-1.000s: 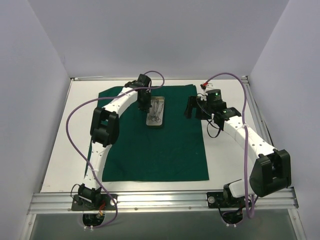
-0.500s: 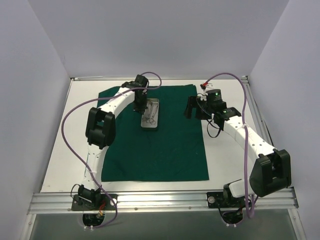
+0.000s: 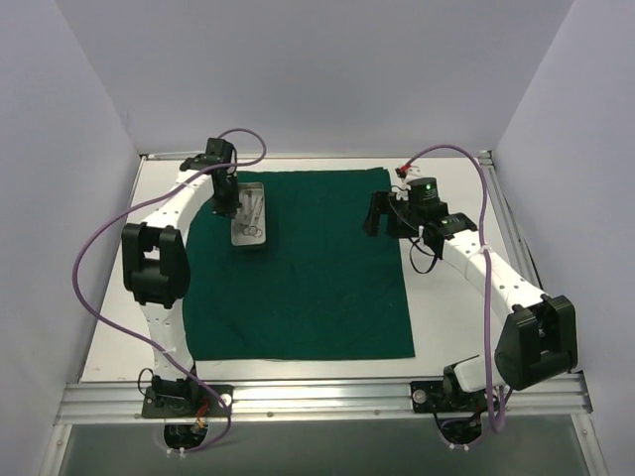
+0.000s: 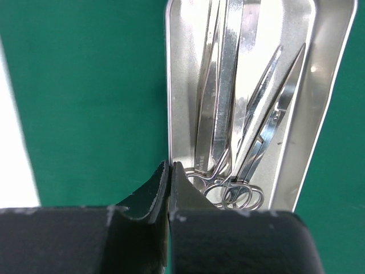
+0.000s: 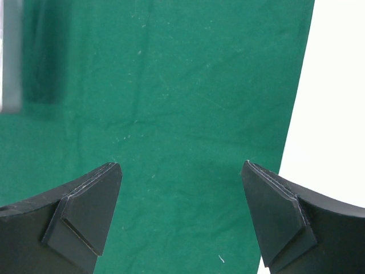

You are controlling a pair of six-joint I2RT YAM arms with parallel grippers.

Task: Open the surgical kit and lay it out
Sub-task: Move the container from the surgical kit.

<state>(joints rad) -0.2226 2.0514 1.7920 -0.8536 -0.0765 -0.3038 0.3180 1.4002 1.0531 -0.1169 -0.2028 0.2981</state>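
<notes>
The surgical kit's dark green cloth (image 3: 298, 278) lies spread flat on the white table. Its small steel tray (image 3: 251, 244) is held above the cloth's far left part, with several ring-handled instruments (image 3: 254, 213) inside. In the left wrist view the tray (image 4: 319, 85) holds the instruments (image 4: 228, 103), rings toward the camera. My left gripper (image 4: 170, 165) is shut, pinching the tray's left wall; from above it (image 3: 226, 198) sits at the tray's left side. My right gripper (image 5: 181, 171) hangs open and empty over the cloth's (image 5: 171, 85) right edge, far right of the tray (image 3: 375, 213).
White table top (image 3: 446, 327) borders the cloth on all sides; a bare strip (image 5: 336, 114) shows right of the cloth. Grey walls enclose the table on three sides. A metal rail (image 3: 317, 397) runs along the near edge by the arm bases.
The left arm has swung left, carrying the tray from the cloth's far middle to its far left part. The right arm has stayed still and open.
</notes>
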